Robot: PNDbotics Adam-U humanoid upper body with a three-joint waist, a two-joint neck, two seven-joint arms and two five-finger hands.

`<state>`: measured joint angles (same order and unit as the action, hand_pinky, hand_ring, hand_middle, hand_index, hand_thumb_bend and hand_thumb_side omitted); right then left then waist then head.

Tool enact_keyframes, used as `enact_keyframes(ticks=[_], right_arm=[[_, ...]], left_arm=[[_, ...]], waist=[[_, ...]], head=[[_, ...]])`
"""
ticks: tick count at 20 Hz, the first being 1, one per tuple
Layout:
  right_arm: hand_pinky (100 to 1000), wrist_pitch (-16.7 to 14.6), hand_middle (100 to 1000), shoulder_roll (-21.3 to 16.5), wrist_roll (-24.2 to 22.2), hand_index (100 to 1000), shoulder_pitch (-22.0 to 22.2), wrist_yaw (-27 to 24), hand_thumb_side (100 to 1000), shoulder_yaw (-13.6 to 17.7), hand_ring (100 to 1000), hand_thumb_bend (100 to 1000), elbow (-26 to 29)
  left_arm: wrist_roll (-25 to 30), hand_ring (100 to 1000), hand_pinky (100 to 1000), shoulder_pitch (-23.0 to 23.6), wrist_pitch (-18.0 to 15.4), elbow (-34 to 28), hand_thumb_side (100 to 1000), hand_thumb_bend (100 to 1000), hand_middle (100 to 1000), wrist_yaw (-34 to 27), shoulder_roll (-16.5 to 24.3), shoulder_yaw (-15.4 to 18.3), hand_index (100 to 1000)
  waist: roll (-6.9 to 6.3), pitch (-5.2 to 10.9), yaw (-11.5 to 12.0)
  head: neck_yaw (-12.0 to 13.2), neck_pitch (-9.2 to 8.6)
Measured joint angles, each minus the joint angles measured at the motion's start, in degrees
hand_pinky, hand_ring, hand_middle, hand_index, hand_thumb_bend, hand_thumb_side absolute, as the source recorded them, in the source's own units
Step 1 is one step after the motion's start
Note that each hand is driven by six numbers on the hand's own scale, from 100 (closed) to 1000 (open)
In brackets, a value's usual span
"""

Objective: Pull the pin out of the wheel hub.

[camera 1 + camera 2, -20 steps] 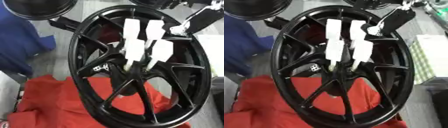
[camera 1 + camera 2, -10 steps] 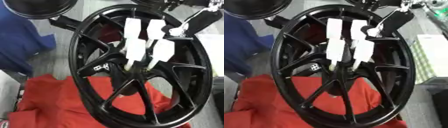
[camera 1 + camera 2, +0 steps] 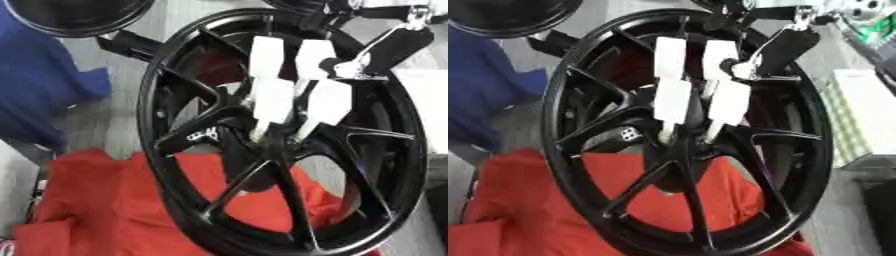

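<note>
A large black spoked wheel [image 3: 163, 165] fills both views, tilted over a red cloth. Its hub [image 3: 278, 146] is a dark block where the spokes meet. My right hand [image 3: 273, 97] comes in from the upper right on a black and silver wrist [image 3: 389, 47]. Its dark fingertip is at the back right one of four white blocks standing on the hub. I cannot make out the pin itself. My left hand shows in neither view.
The red cloth [image 3: 114, 210] lies under the wheel's lower half. A blue cloth [image 3: 44, 90] is at the left. A second black wheel [image 3: 79, 12] sits at the top left. A pale box [image 3: 868, 115] stands at the right edge.
The right hand has moved left and down towards the back right white block; the whole picture has shifted only slightly. Nothing has visibly come out of the hub.
</note>
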<state>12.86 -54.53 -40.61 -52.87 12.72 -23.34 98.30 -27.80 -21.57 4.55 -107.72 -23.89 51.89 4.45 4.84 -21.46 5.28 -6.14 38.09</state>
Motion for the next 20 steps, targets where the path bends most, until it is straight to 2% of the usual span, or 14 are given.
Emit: enact_keyframes(ticks=[12,15,17,20], right_arm=[[895,-0.83,853,0.63,-0.33,886,0.01,1.83,236,-0.14,922,229,-1.7],[888,-0.99,780,0.86,-0.51,837,0.0,1.89,263,-0.32,906,207,-1.77],[879,-0.97,744,0.9,-0.47,807,-0.02,1.88,318,-0.33,891,187,-1.86],[876,-0.57,692,1.23,0.23,758,-0.1,1.19,320,-0.31,879,166,-1.96]], left_arm=[[0.0,751,715,-0.06,0.0,0.01,688,599,805,-0.12,-0.48,0.0,850],[0.01,751,716,-0.09,0.01,0.02,689,597,805,-0.27,-0.5,0.0,850],[0.01,751,716,-0.09,0.02,0.13,687,599,805,-0.29,-0.5,0.0,850],[0.05,752,716,-0.09,0.05,0.35,689,596,806,-0.3,-0.51,0.0,850]], waist=[[0.13,-1.02,0.15],[0.13,-1.24,0.15],[0.13,-1.24,0.14],[0.11,-1.25,0.11]], head=[[-0.04,-0.44],[-0.05,-0.44],[-0.05,-0.44],[-0.04,-0.44]])
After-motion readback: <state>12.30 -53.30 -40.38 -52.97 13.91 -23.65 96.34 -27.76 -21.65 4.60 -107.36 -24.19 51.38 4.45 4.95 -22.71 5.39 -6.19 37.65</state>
